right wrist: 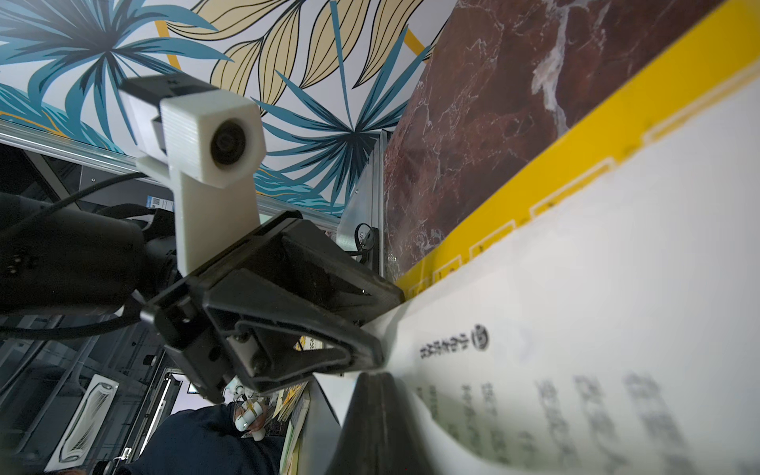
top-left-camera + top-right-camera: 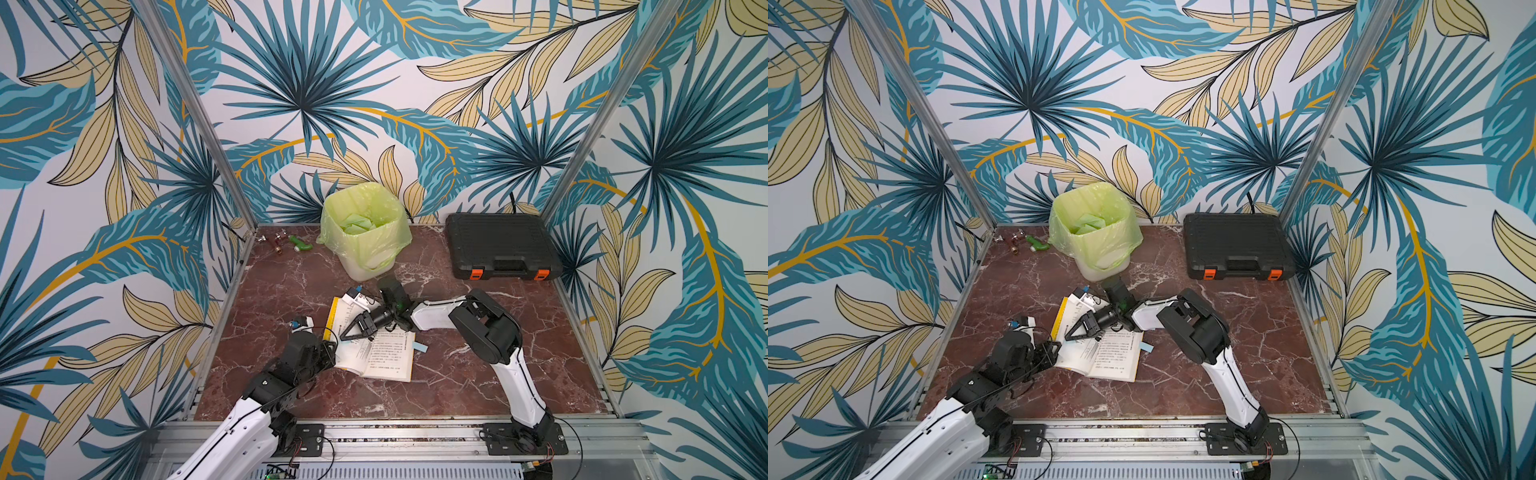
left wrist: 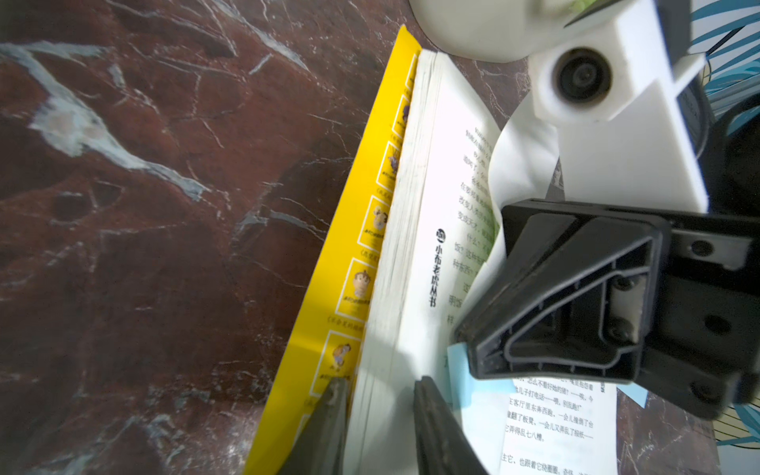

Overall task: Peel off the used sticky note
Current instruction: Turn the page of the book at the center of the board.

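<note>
The book lies open on the table. The blue note sits on the open pages, directly beneath the right gripper, which is closed with its tips at the note's edge. The left gripper is partly open, jaws astride the left page block. A second blue tab protrudes from the right page edge.

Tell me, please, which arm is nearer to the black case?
Right. The right arm has its elbow just in front of the black case; the left arm is across the open book from it.
</note>
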Motion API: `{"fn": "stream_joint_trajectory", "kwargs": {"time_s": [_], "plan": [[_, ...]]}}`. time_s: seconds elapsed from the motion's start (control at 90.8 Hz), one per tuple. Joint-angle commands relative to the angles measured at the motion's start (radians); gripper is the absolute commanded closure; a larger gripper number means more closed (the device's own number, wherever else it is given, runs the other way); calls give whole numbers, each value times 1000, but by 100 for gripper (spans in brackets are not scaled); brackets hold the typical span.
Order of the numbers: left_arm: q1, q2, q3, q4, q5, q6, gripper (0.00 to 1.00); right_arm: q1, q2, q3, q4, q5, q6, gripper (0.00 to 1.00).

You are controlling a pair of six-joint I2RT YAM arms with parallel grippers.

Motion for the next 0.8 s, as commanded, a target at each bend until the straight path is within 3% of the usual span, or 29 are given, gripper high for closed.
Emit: {"fn": "stream_joint_trajectory", "kwargs": {"time_s": [0.0, 0.65, 0.793], "plan": [[8, -3, -16, 29, 15, -1, 72, -2, -22, -28, -11, 22, -16, 100], [11, 95, -39, 125, 46, 17, 74, -14, -132, -94, -77, 97, -64, 100], [11, 109, -42, 181, 75, 23, 68, -14, -119, -88, -80, 108, -65, 100]]}}
